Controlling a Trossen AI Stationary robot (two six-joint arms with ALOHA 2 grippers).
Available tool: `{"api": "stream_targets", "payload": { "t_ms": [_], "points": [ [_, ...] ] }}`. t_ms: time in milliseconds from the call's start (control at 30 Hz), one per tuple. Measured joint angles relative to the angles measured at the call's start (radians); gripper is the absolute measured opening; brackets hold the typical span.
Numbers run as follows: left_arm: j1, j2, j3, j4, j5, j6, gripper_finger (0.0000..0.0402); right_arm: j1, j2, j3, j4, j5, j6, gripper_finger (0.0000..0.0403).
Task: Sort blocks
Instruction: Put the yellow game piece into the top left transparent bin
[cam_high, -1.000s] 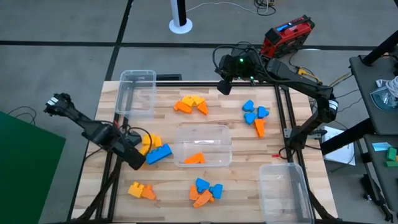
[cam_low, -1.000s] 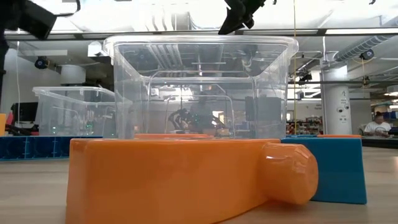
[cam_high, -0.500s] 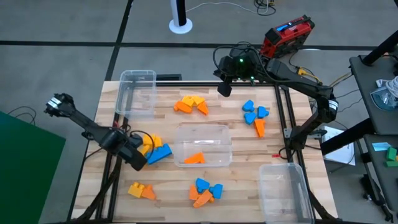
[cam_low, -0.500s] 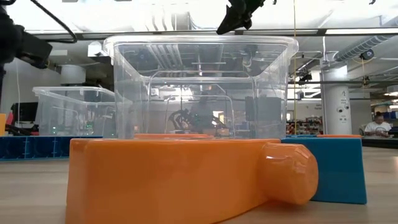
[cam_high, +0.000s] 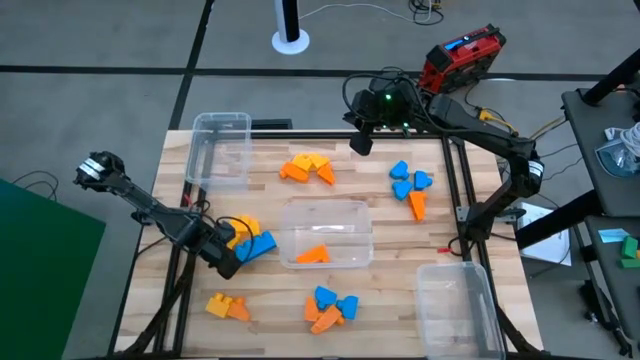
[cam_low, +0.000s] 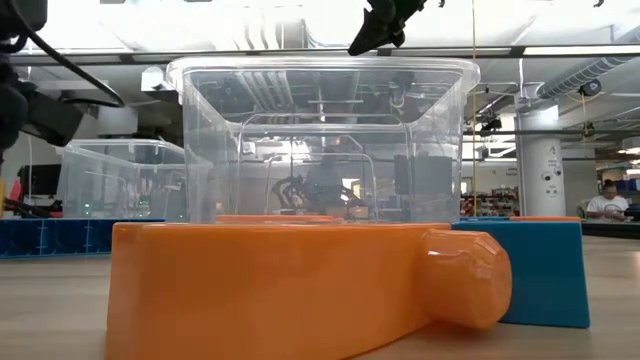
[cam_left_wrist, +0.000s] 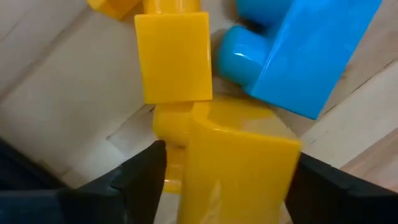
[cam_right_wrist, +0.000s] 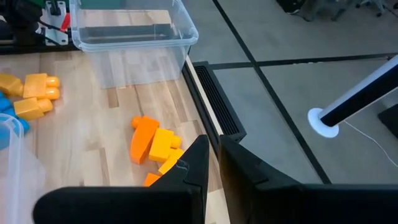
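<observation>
1. You have barely begun sorting: one orange block lies in the middle bin, while the other blocks sit in mixed clusters on the table.
2. Your left gripper has dropped lower than a second ago; its spread fingers now straddle a yellow block beside the blue one at the table's left.
3. Your right gripper hovers pinched shut at the far edge, unchanged.

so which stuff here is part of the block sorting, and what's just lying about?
Job:
- yellow, orange and blue blocks in clusters on the table
- orange block in the middle bin
- left gripper at the yellow block
- right gripper

Lying about:
- red device
- white post base
</observation>
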Motion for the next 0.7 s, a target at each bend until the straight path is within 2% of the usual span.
{"api": "stream_targets", "payload": {
  "t_ms": [300, 500, 700],
  "points": [
    [0.0, 0.0, 0.012, 0.009, 0.009, 0.026, 0.0143, 0.0, 0.0, 0.0, 0.0, 0.0, -0.027, 0.0029],
    [0.0, -0.002, 0.066, -0.023, 0.068, 0.026, 0.0143, 0.0, 0.0, 0.0, 0.0, -0.043, -0.037, 0.0029],
    [0.0, -0.011, 0.248, -0.225, 0.086, 0.046, 0.0143, 0.0, 0.0, 0.0, 0.0, -0.049, -0.036, 0.0029]
  ]
}}
